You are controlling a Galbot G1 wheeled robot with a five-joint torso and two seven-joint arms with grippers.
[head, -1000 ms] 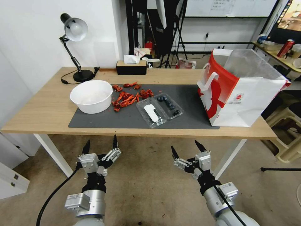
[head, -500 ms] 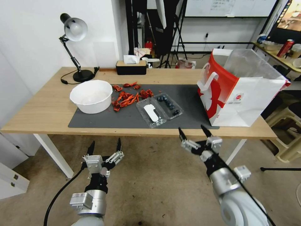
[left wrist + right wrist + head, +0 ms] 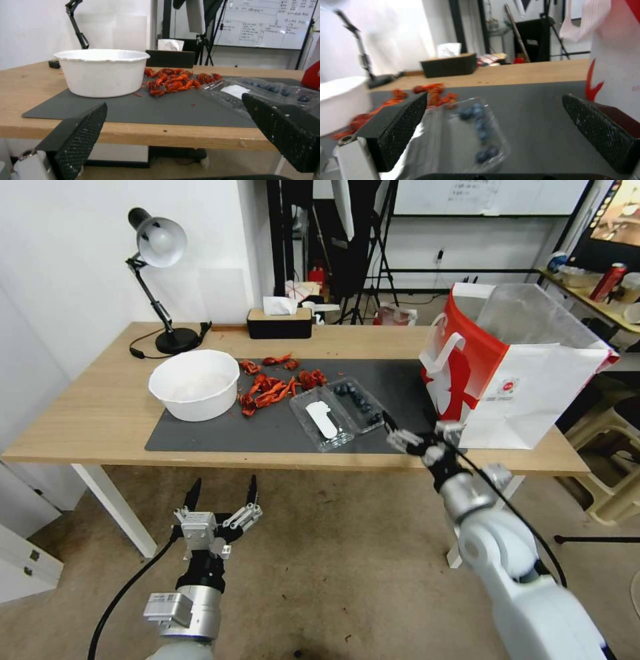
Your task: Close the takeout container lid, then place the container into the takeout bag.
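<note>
The takeout container (image 3: 340,413) lies open on the dark mat, its two clear halves side by side. A few blueberries lie in the tray half (image 3: 361,403), and the lid (image 3: 321,421) with its white label lies flat beside it. My right gripper (image 3: 413,428) is open over the mat's front edge, just right of the berry tray and left of the takeout bag (image 3: 513,373). Its wrist view shows the container (image 3: 476,125) between the open fingers (image 3: 403,125). My left gripper (image 3: 223,493) is held open in front of the table's front edge, with the bowl and crayfish shells ahead of it.
A white bowl (image 3: 195,383) stands left on the mat (image 3: 220,437), with red crayfish shells (image 3: 273,383) between it and the container. A desk lamp (image 3: 160,280) and a tissue box (image 3: 279,321) sit at the table's back. The bag stands upright with its top open.
My right arm has risen slightly and reached forward to the mat's front edge beside the berry tray. The left arm has dropped slightly and stayed open.
</note>
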